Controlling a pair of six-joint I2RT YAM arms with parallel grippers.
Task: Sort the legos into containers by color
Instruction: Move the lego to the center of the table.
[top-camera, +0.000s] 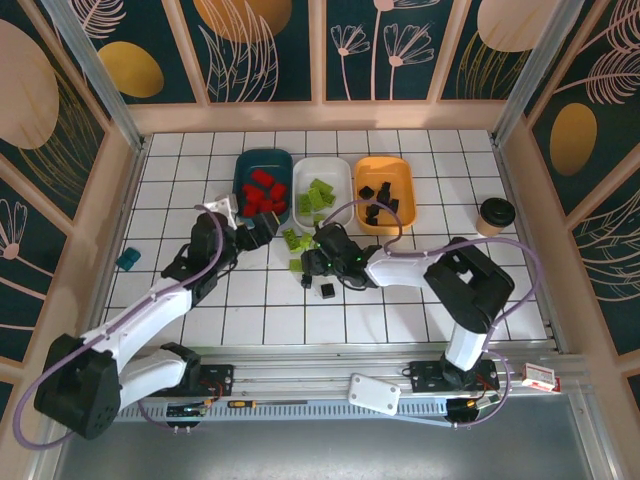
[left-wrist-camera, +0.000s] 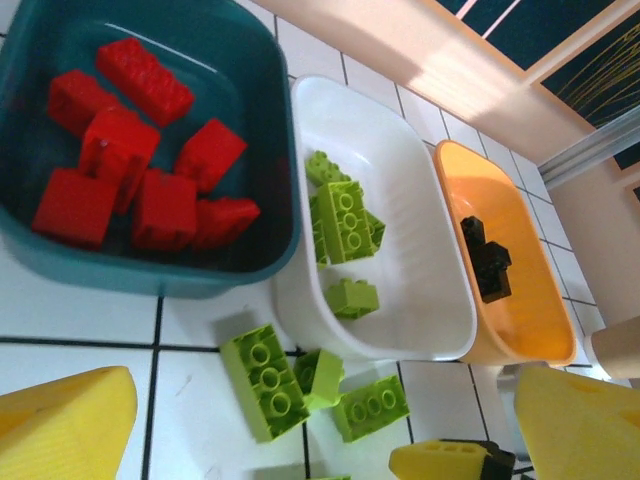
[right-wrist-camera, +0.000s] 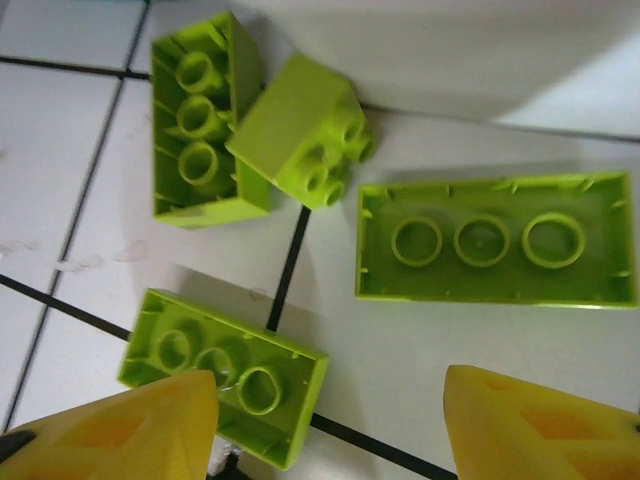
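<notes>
We are on the loose green bricks (right-wrist-camera: 495, 240): the right gripper (right-wrist-camera: 330, 390), fingers apart at frame bottom, must close on one for the white tray (left-wrist-camera: 425, 255); the left gripper (left-wrist-camera: 325, 400) gapes empty.

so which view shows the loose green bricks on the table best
Right wrist: four loose green bricks lie close up and sharp. Left wrist shows three clearly beside the white tray, smaller. Top external shows them as tiny patches.
</notes>
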